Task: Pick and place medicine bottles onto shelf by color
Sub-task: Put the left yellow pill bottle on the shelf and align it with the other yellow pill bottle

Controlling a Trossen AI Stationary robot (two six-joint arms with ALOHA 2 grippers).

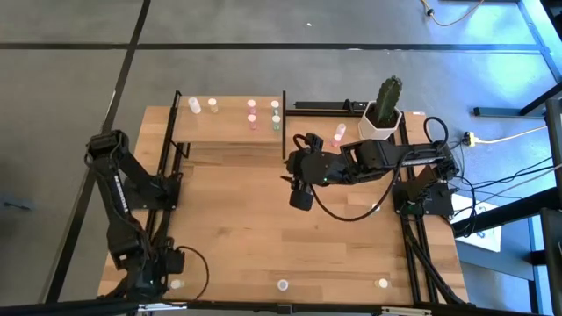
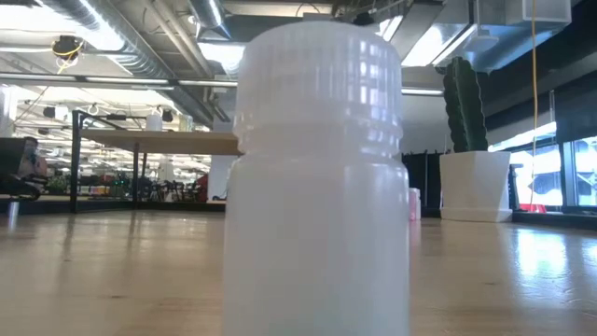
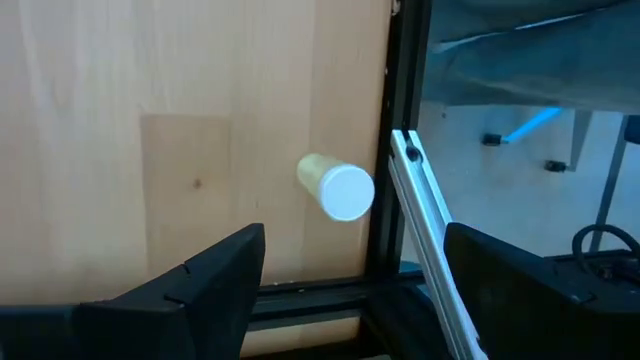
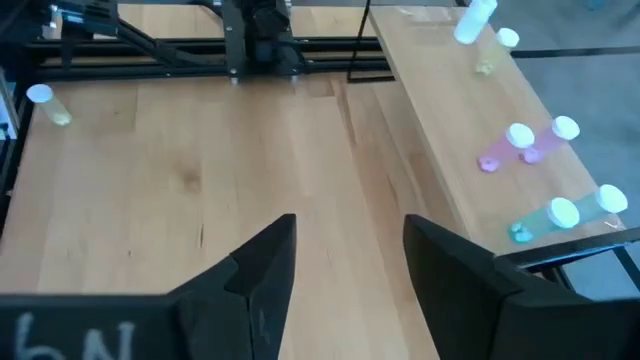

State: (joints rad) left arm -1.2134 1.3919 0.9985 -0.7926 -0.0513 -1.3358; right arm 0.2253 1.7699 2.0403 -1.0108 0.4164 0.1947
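Shelf (image 1: 230,130) is seen at the far side of the table (image 1: 263,228), left of centre, carrying six vials: a white one (image 1: 195,105) and a pale yellow one (image 1: 212,107) toward its left end, two pink ones (image 1: 252,113) right of its middle, and two pale green ones (image 1: 276,115) at its right end. Another pink vial (image 1: 339,134) is found off the shelf, just beside the potted cactus (image 1: 385,110). Three vials are left along the near edge: pale yellow (image 1: 176,283) at the left, white (image 1: 283,285) at the centre, and another (image 1: 383,283) to the right. The right gripper (image 1: 300,195) is held above bare tabletop right of the shelf, fingers spread and empty. The left gripper (image 3: 350,290) is moving at the near left corner, fingers spread, the pale yellow vial standing just beyond them.
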